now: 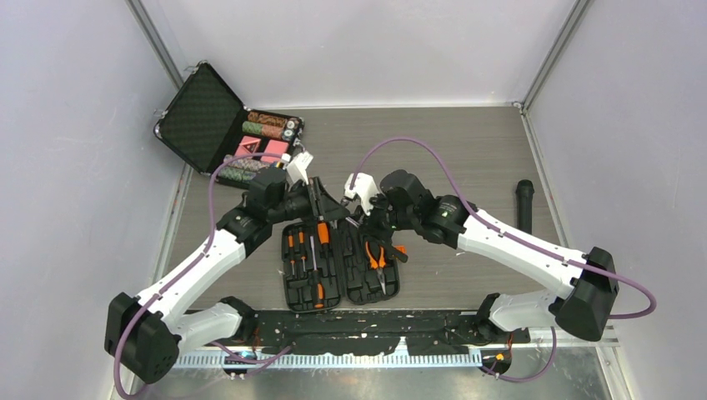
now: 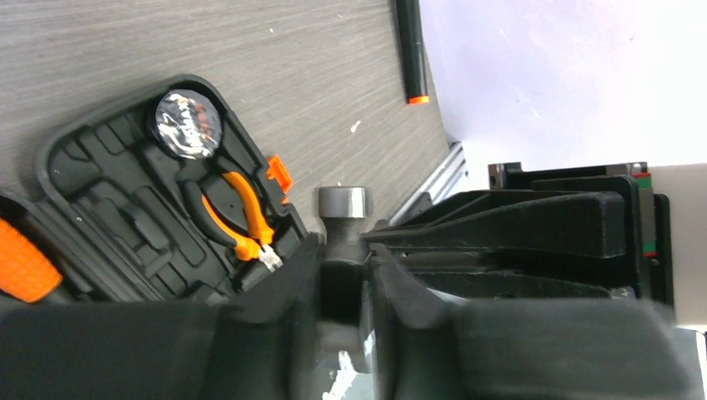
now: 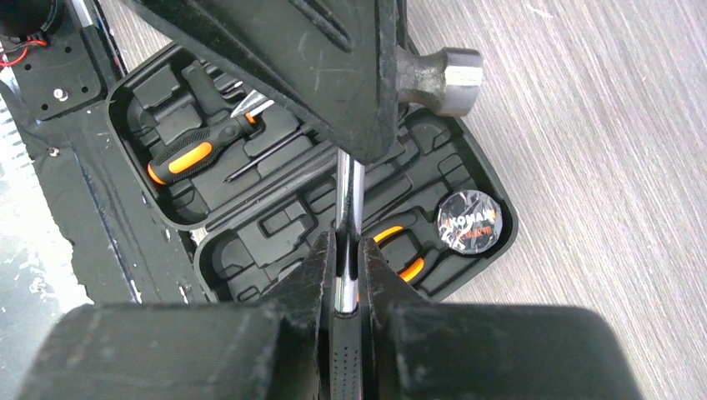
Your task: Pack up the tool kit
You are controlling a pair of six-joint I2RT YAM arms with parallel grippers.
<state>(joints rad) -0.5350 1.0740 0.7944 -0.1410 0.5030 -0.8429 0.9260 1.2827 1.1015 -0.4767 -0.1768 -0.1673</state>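
Top external view puts your kit point(image 1: 360, 287) open flat on the counter point(image 1: 467, 150), just ahead of the arm bases, both halves facing up.

You are partway through. The hammer point(image 3: 439, 77) is not yet in a slot: it hangs over the open kit, held by both arms. Your right gripper point(image 3: 346, 275) pinches the bare steel shaft. Your left gripper point(image 2: 342, 275) has its fingers against the neck just under the head; how firm that hold is, I cannot tell.

The left half holds several orange-and-black screwdrivers point(image 1: 304, 250). The right half holds the pliers point(image 2: 238, 217) and a round foil-labelled disc point(image 3: 468, 223) in a corner. Several moulded slots in both halves are bare, including a long one under the hammer, which looks like its seat.

What I judge is left: seat the hammer, release it, fold the halves together and fasten the orange latch point(image 2: 279, 173). A black rod point(image 1: 523, 204) with an orange tip lies well apart on the right; it may belong in the kit too.

The briefcase point(image 1: 204, 121) at the far left is open and holds chips and red cards.
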